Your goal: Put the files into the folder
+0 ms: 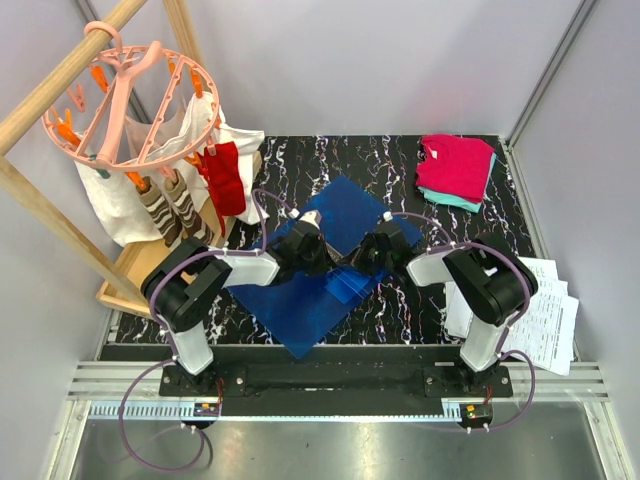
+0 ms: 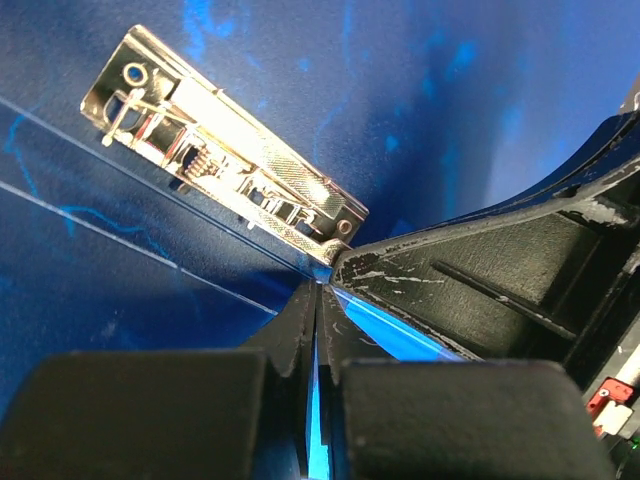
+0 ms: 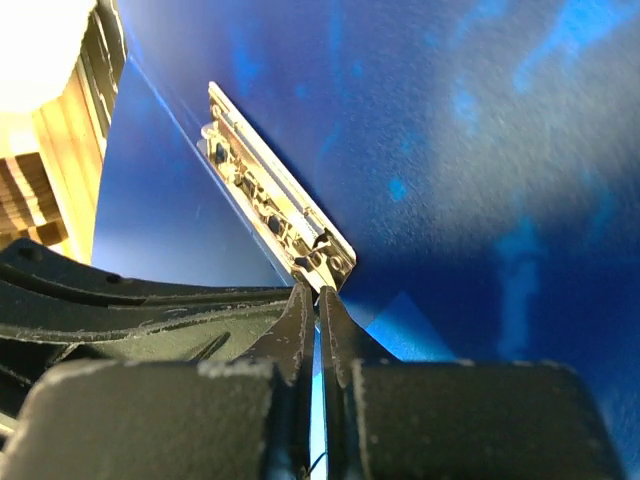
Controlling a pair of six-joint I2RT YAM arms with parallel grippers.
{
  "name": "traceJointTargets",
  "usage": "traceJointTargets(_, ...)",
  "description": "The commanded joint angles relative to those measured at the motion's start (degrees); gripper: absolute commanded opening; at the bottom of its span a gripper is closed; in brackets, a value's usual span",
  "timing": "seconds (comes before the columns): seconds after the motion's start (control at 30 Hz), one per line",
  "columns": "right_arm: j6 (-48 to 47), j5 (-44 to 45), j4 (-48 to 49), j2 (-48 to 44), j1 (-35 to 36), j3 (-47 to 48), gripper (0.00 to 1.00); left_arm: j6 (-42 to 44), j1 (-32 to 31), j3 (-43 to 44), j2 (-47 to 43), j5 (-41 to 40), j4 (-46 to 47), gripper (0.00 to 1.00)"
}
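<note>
The blue folder (image 1: pixel 300 310) lies open on the marbled table, one cover tilted up toward the back. Its metal spring clip (image 2: pixel 225 150) shows in the left wrist view and in the right wrist view (image 3: pixel 275 210). My left gripper (image 1: pixel 322 264) and right gripper (image 1: pixel 354 264) meet tip to tip at the folder's middle. The left gripper (image 2: pixel 320 290) is shut at the end of the clip. The right gripper (image 3: pixel 318 295) is shut at the end of the clip too. The files (image 1: pixel 530 310), white printed sheets, lie at the table's right edge beside the right arm.
Folded pink and teal clothes (image 1: pixel 457 170) lie at the back right. A wooden rack (image 1: pixel 140 270) with a pink peg hanger (image 1: pixel 130 100) and hanging cloths stands at the left. Grey walls close in both sides.
</note>
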Motion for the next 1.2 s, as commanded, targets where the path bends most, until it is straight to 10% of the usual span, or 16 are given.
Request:
traceJointTargets(0.0,-3.6,15.1,-16.5,3.9,-0.3,-1.6,0.0,2.1,0.6,-5.3,4.8,-6.2,-12.7,0.0)
traceJointTargets(0.93,5.0,-0.4,-2.2,4.5,-3.3,8.8,0.0,3.6,2.1,-11.6,5.9,-6.0,-9.0,0.0)
traceJointTargets(1.17,2.1,7.9,-9.9,4.6,-3.6,7.2,0.0,3.9,2.1,-12.7,4.9,-6.8,-9.2,0.0)
